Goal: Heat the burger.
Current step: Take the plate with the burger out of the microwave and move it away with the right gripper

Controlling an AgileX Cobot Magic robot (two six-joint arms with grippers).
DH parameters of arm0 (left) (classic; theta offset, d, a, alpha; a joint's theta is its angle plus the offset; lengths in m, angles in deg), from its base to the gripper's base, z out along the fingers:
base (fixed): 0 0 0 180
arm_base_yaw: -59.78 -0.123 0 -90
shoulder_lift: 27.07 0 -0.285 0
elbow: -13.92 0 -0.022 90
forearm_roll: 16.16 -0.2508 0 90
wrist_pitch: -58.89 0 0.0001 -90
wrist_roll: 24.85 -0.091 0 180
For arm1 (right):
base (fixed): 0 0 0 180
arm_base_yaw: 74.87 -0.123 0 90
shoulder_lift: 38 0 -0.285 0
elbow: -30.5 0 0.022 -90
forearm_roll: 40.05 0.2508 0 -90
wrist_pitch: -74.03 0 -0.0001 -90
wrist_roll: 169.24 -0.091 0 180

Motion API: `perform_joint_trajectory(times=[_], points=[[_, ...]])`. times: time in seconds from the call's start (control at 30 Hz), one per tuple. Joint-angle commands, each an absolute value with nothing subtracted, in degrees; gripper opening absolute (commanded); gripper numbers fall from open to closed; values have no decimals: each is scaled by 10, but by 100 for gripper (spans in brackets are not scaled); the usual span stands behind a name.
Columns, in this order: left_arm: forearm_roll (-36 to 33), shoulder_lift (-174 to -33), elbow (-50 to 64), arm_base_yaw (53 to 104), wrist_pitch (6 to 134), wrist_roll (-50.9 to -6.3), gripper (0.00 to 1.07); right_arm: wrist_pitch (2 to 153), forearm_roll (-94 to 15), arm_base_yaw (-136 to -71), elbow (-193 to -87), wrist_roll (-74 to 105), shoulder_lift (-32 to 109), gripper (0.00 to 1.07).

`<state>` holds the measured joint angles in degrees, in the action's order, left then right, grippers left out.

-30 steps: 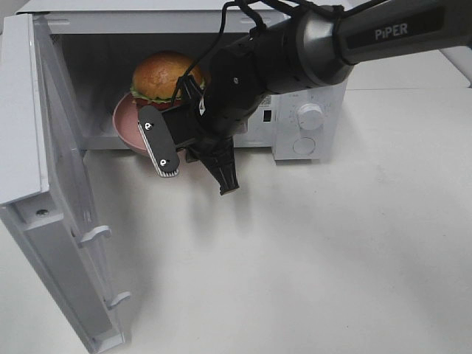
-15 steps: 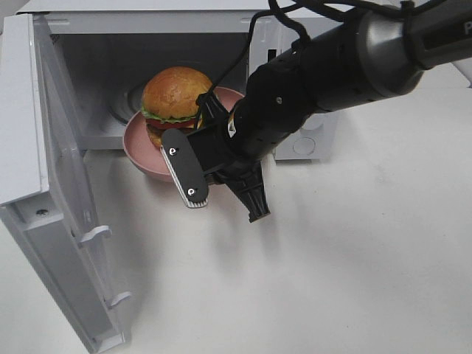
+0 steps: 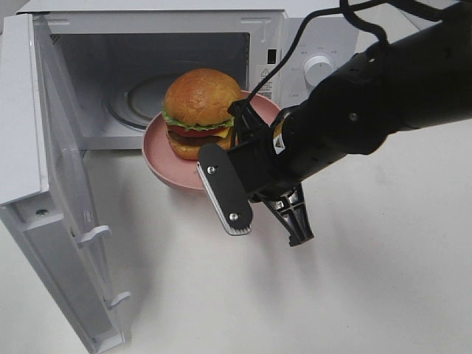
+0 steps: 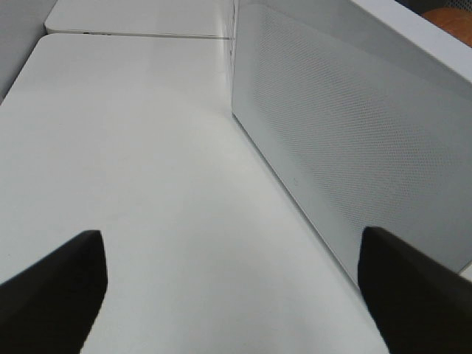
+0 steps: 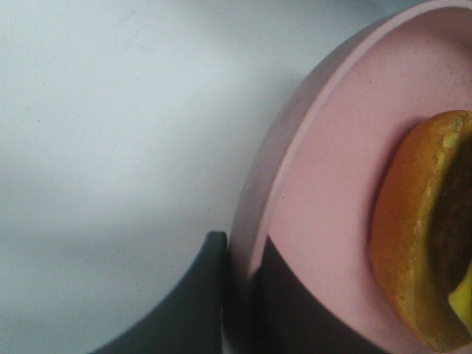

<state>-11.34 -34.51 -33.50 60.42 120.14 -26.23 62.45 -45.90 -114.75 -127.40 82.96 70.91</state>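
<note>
The right end effector (image 5: 240, 295) is clamped nearly closed on the rim of the pink plate (image 3: 158, 158), one finger above the rim and one below, and carries the plate clear of the desk (image 3: 369, 295). The burger (image 3: 199, 110) sits on that plate, just outside the mouth of the microwave (image 3: 147, 22), at about 4 o'clock from the glass turntable (image 3: 136, 103), which is bare. The microwave door (image 3: 66, 221) stands swung wide at 8 o'clock of the cavity. The left end effector (image 4: 236, 287) hangs spread wide with nothing between its fingers, beside the outer face of that door. From this alone I cannot tell whether heating is finished or yet to come. If yet to come, the plate must go onto the turntable, then the door shut and the dial (image 3: 318, 68) turned.
</note>
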Motion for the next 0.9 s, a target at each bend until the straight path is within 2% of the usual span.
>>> perform_joint_trajectory(times=[0.03, 0.9], points=[[-114, -336, -336, 602, 1202, -261, 84, 673, -467, -1144, -1247, 829, 673, 0], [-114, -336, -336, 602, 1202, -261, 84, 654, -465, -1144, -1032, 829, 441, 1]])
